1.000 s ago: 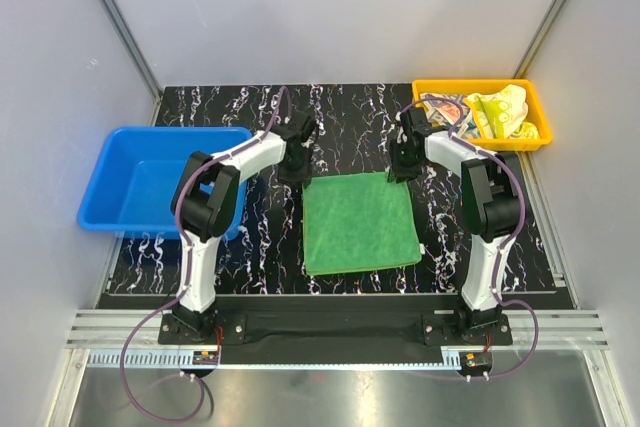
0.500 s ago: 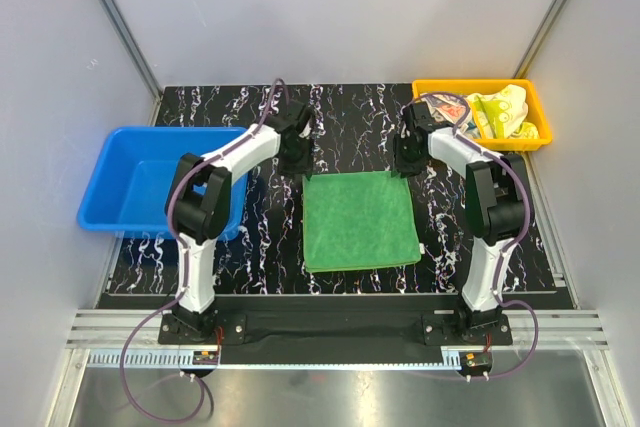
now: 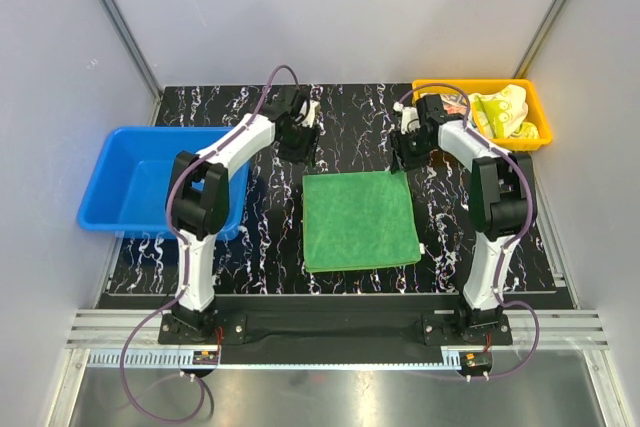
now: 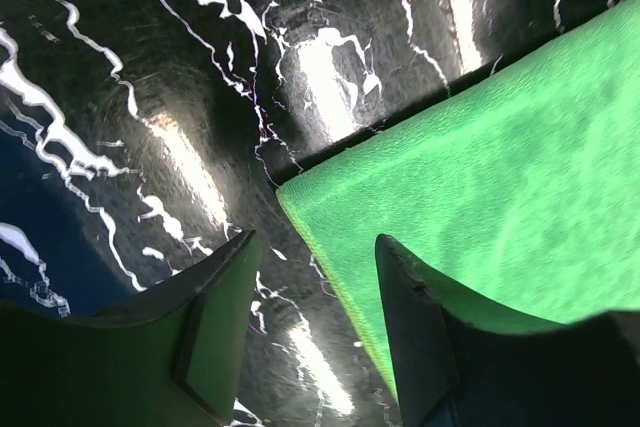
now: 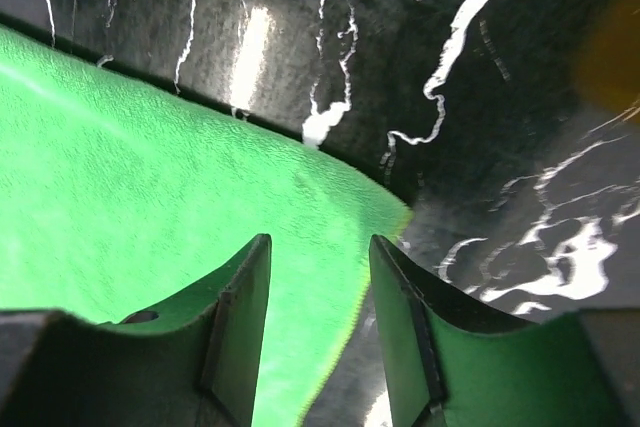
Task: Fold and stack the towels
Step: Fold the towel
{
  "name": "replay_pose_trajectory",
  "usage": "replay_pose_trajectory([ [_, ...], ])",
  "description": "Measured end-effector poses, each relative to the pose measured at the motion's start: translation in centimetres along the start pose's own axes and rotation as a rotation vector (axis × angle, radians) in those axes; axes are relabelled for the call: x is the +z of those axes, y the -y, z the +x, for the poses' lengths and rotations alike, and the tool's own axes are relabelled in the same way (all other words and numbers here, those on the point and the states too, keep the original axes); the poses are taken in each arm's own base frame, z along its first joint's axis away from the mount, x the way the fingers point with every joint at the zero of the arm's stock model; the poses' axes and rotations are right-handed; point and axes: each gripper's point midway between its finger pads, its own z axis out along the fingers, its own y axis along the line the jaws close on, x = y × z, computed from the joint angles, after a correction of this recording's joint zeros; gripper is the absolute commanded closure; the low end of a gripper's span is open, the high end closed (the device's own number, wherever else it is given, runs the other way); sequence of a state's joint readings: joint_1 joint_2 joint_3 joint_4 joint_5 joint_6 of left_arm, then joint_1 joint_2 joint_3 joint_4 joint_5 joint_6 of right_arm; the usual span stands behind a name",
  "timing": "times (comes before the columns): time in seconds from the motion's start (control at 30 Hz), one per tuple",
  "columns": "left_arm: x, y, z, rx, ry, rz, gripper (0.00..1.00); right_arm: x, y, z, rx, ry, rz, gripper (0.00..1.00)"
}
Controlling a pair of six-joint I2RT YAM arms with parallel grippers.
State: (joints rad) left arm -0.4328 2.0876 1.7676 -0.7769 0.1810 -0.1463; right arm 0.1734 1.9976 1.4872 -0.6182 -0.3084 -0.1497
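1. Black marble-patterned table top [image 3: 350,117], veined in white, sits inside a grey-walled booth, and both arms reach out over it from the near edge.
2. The green towel [image 3: 360,219] lies flat as a rough square in the middle of the table, between the two arms.
3. The left gripper [image 4: 318,242] hangs over the far-left corner of the green towel. Its jaws are apart and clamp nothing. In the left wrist view, the corner tip and a strip of bare table show in the gap between the fingers.
4. The right gripper [image 5: 320,242] is at the towel's far-right corner, with its jaws also apart and gripping nothing. Green cloth fills the gap between the fingers, and the corner point lies just beyond the right-hand finger. Whether either gripper's tips touch the cloth cannot be told.
5. An orange tray [image 3: 470,83] stands at the far-right corner of the table. It holds a crumpled pale yellow towel [image 3: 500,112] with green print and a cream towel [image 3: 445,107] with coloured print. The cream towel is partly hidden by the right arm, and its print is too small to read.
6. A blue bin [image 3: 140,187] sits at the table's left edge, well apart from the green towel.
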Motion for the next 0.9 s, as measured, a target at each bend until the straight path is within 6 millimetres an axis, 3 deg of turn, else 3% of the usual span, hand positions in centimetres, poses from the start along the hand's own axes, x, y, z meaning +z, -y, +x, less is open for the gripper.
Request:
replay_pose_trajectory([
  [0.23,1.9,-0.8,1.0,0.071,-0.05,0.04,0.42,0.1,0.7,-1.5,-0.125,0.008,-0.07,0.5],
  [0.53,4.0,-1.1,2.2,0.148,-0.103,0.073,0.41,2.3,1.8,0.5,-0.16,-0.098,-0.153,0.55],
  [0.9,5.3,-1.5,2.3,0.19,-0.124,0.076,0.42,1.4,2.6,0.2,-0.171,-0.099,-0.167,0.53],
])
